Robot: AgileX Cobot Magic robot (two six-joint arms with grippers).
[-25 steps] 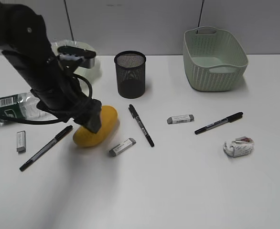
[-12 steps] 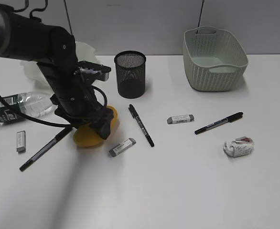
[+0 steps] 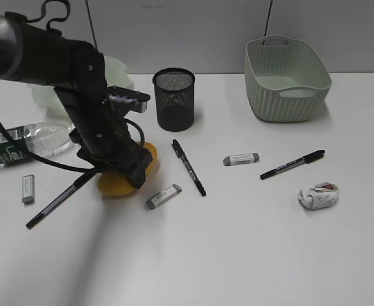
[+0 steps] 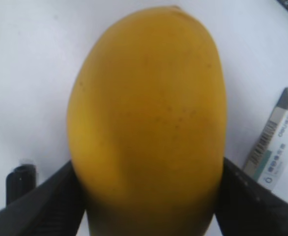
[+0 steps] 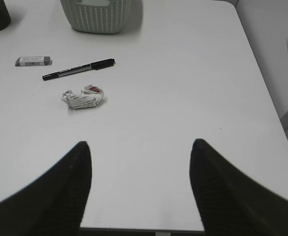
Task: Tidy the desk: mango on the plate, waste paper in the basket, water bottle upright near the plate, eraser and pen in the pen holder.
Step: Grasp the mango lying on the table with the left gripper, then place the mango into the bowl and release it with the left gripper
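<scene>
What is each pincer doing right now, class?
Left pincer: fingers on both sides of the mango; a firm grip cannot be told.
Right pincer: open, holding nothing.

My left arm is matte black all over, built from thick rounded tubular links, the upper one a fat cylinder with a soft sheen on its curved end. A black cable loops out of the link near the wrist and trails off to the side, and another thin loop of cable arches above the shoulder end. A small boxy black block with a paler face sits on the wrist. From my left wrist camera I see the jaws as two black slabs with a fine ribbed, grid-like texture on their faces. On the right wrist camera, the jaws are two broad, rounded black prongs with the same faint textured surface.
</scene>
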